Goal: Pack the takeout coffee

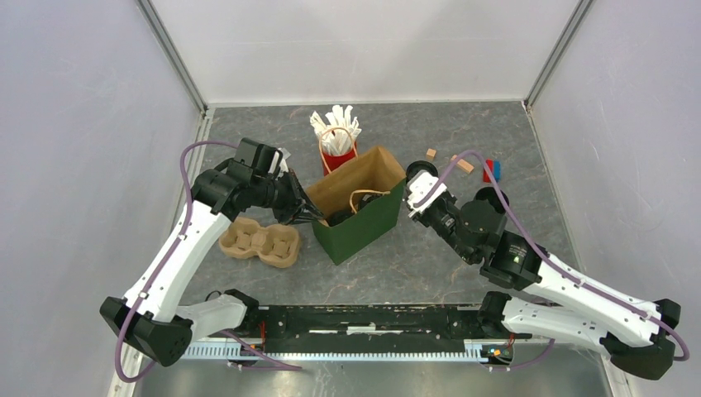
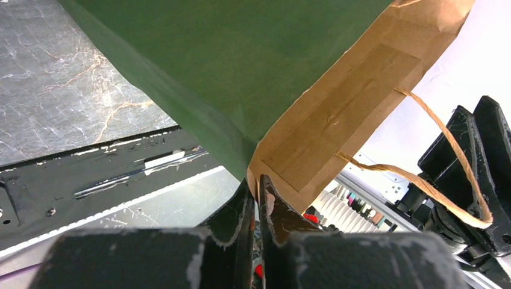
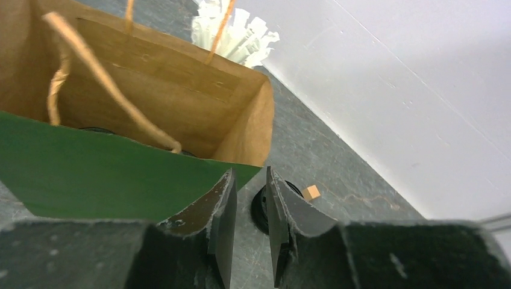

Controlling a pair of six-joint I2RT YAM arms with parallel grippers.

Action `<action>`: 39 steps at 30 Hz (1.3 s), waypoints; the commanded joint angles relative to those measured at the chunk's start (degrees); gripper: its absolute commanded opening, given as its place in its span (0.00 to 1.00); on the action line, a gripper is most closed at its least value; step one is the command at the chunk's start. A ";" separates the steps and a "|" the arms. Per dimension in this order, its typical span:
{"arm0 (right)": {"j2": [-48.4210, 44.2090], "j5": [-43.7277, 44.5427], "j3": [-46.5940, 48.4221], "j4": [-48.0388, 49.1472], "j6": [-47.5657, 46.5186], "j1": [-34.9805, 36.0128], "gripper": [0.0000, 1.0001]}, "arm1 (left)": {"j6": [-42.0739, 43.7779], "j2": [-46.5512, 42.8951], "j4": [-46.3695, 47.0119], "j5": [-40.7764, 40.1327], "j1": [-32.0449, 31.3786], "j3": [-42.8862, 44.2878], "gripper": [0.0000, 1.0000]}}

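The green paper bag [image 1: 364, 222] stands open mid-table, brown inside; it also shows in the left wrist view [image 2: 241, 66] and the right wrist view [image 3: 90, 174]. My left gripper [image 1: 312, 215] is shut on the rim at the bag's left corner [image 2: 259, 183]. My right gripper [image 1: 416, 184] is just right of the bag, jaws a little apart and empty [image 3: 248, 176]. A flat round black lid [image 3: 259, 208] lies on the table right behind its fingers. Something dark [image 3: 93, 129] lies at the bag's bottom, mostly hidden; I cannot tell if it is the black cup.
A red cup of white sticks [image 1: 337, 141] stands behind the bag. A cardboard cup carrier [image 1: 260, 242] lies left of it. Small wooden blocks [image 1: 463, 164] and a blue and red block [image 1: 492, 169] lie at the back right. A wooden cube [image 3: 311, 192] is near the lid.
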 commanded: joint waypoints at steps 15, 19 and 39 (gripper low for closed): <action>22.61 5.90 26.77 -6.20 19.05 -7.52 0.50 | 4.14 -2.67 1.65 -5.48 0.49 5.30 0.78; 30.46 -3.82 35.65 -8.00 19.07 -14.08 0.50 | 8.08 -4.76 1.75 -8.10 0.49 7.06 1.00; 43.11 -46.36 37.71 -2.65 1.77 -29.84 0.55 | 15.56 -15.84 -0.61 -14.44 0.49 1.94 1.00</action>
